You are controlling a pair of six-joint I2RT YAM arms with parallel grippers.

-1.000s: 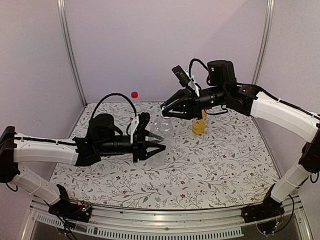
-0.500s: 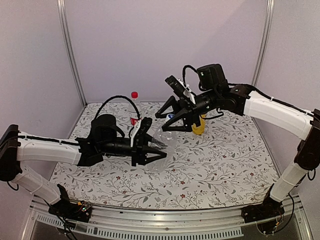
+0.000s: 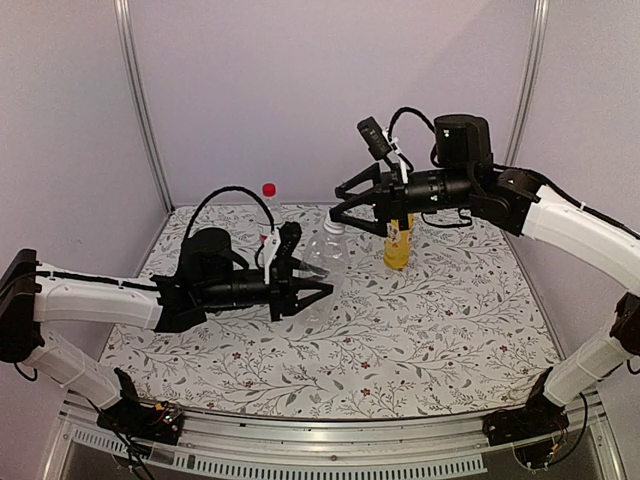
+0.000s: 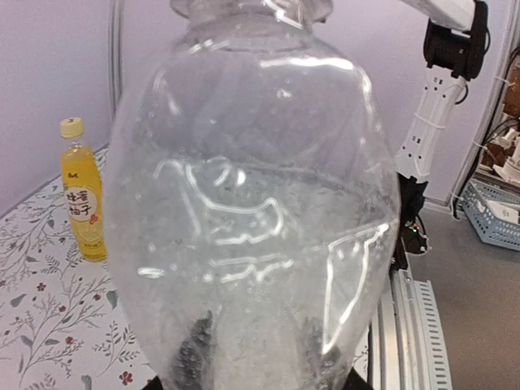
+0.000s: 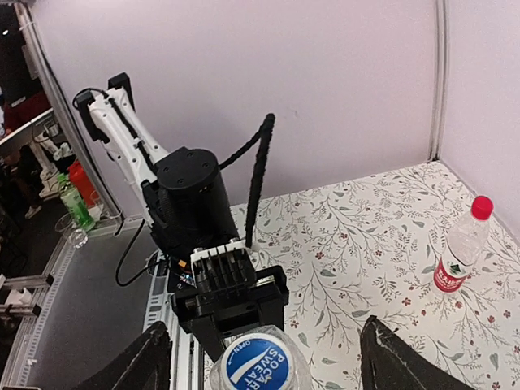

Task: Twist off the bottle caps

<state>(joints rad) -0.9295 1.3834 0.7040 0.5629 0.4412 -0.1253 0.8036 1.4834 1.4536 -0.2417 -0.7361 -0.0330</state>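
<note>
Grasping the clear unlabelled bottle [image 4: 252, 203] in the left end effector [image 3: 305, 287], clenched on its lower body, held tilted above the tabletop [image 3: 450, 330] with the neck toward the right end effector [image 3: 338, 208]. Capped with the blue cap [image 5: 257, 363]. Released and spread wide on the right, with fingers [image 5: 146, 361] flanking that cap on either side, apart from it. Farther back, standing upright: the yellow-orange bottle [image 3: 397, 245] under its yellow cap [image 4: 71, 127], and the labelled bottle [image 5: 457, 256] under its red cap [image 5: 482, 207].
</note>
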